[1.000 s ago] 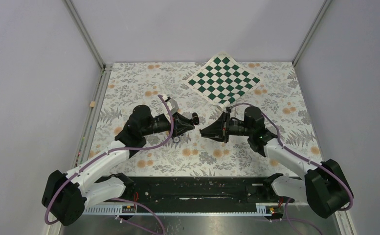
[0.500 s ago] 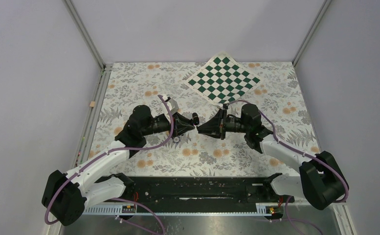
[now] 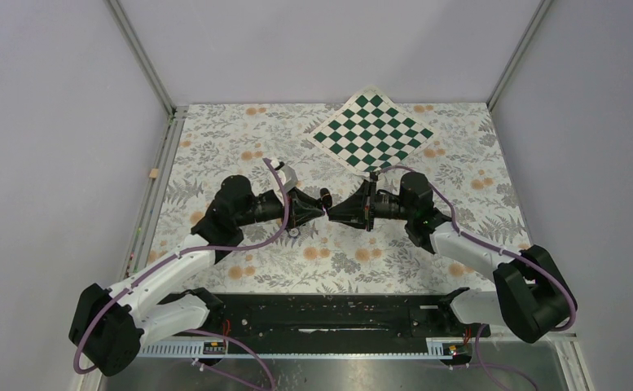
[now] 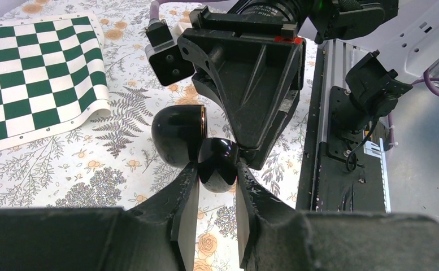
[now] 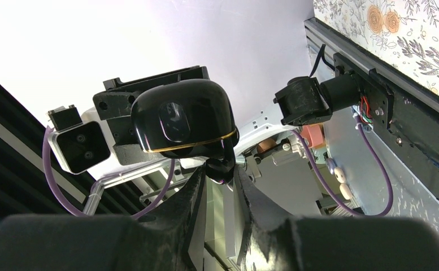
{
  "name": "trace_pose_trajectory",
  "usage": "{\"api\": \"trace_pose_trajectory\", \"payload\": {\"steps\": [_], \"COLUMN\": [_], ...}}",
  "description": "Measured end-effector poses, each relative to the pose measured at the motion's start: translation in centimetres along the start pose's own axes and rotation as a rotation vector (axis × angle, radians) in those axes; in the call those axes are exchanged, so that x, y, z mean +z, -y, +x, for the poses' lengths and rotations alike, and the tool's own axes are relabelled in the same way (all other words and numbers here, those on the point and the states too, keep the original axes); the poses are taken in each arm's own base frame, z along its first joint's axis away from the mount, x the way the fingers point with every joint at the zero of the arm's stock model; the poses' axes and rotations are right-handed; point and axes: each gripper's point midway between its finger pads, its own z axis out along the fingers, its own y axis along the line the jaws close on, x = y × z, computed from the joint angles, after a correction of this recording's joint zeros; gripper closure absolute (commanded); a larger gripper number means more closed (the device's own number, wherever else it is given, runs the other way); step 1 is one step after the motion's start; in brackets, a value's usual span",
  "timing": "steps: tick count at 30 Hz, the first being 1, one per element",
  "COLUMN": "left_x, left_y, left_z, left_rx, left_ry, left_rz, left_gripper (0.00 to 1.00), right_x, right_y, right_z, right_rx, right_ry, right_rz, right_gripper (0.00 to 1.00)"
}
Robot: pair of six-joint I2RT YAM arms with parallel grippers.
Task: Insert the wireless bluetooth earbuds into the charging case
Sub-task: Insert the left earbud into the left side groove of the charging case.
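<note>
The charging case (image 4: 219,161), a glossy black pebble, hangs above the table with its hinged lid (image 4: 177,134) swung open. My left gripper (image 4: 217,174) is shut on the case's lower half. In the right wrist view the lid (image 5: 178,119) shows a thin gold rim. One tiny black earbud (image 5: 222,167) is pinched in my right gripper (image 5: 221,176), which is shut on it right at the case's open side. In the top view the left gripper (image 3: 319,211) and right gripper (image 3: 334,213) meet tip to tip at mid-table. Whether the bud touches its socket is hidden.
A green and white chessboard mat (image 3: 372,132) lies at the back, right of centre. A small silvery ring (image 3: 294,232) sits on the floral cloth under the left gripper. A small tan strip (image 3: 153,173) lies by the left rail. Black base rails (image 3: 329,314) run along the near edge.
My right arm has swung left, bringing its gripper from a short gap away up against the case held by the left gripper. The left arm has stayed put.
</note>
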Motion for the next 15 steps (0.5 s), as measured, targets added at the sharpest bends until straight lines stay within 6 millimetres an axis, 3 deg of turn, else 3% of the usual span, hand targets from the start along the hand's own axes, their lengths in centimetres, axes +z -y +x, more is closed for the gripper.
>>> {"api": "trace_pose_trajectory", "payload": {"steps": [15], "left_x": [-0.13], "left_y": [0.21], "left_z": [-0.26], "left_rx": [0.009], "left_ry": [0.007], "left_rz": [0.003], "left_gripper": [1.0], "right_x": [0.24], "right_y": [-0.25], "right_z": [0.08], "right_rx": [-0.012], "right_ry": [-0.013], "right_rz": [-0.016], "right_gripper": [1.0]}}
